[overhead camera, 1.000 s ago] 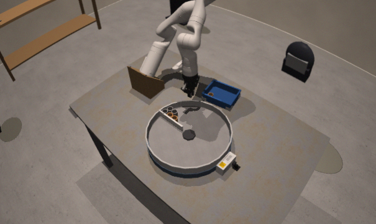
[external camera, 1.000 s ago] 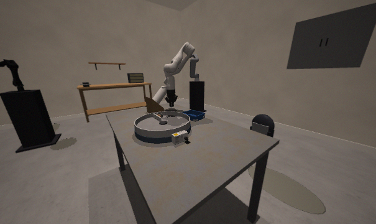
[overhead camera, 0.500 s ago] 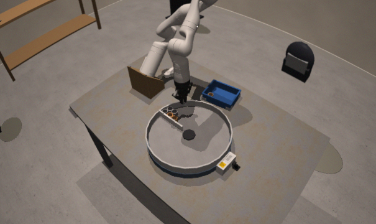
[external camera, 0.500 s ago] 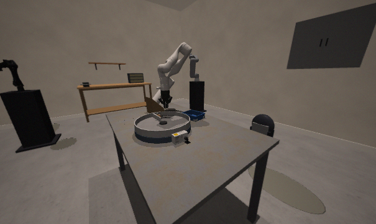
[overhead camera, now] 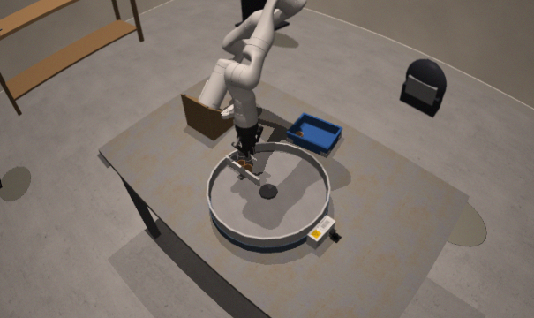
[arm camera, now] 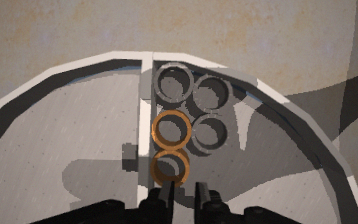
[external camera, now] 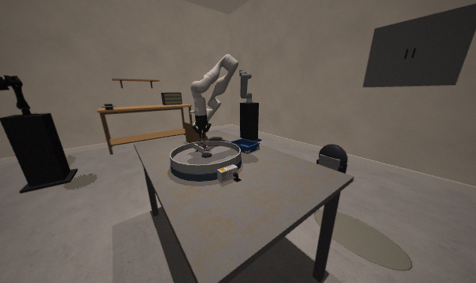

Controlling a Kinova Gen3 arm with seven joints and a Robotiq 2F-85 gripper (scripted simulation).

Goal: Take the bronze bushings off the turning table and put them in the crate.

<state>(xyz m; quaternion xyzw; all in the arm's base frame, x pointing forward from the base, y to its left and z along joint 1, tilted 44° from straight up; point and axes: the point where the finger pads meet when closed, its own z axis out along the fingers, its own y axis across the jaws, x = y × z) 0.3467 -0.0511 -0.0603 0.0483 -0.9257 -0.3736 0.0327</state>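
A: How are the bronze bushings to be described?

B: Two short, hollow, orange-brown rings are seen in the wrist view, standing on end with open bores. The far bronze bushing (arm camera: 171, 128) and the near bronze bushing (arm camera: 170, 168) are set one behind the other, touching, just beside a pale straight divider (arm camera: 145, 125) on the turning table (overhead camera: 319, 177). A third bronze bushing (overhead camera: 299, 132) is lying in the blue crate (overhead camera: 333, 129), near one corner.

A: And the steel ones?

B: Three dull grey steel bushings (arm camera: 173, 82) of the same ring shape are clustered against the bronze pair, close to the rim, in the wedge between divider and rim.

A: What is noted of shapes and surfaces?

B: The turning table is a round, shallow tray with a pale raised rim, a flat grey speckled floor and a dark octagonal hub (overhead camera: 267, 192). The crate is rectangular and thin-walled. The work table (overhead camera: 381, 247) is a matte grey slab mottled with rusty patches.

A: The gripper?

B: The gripper (arm camera: 184, 191) is held above the near bronze bushing, one finger over its ring. Its jaws are drawn narrow, and nothing is gripped between them.
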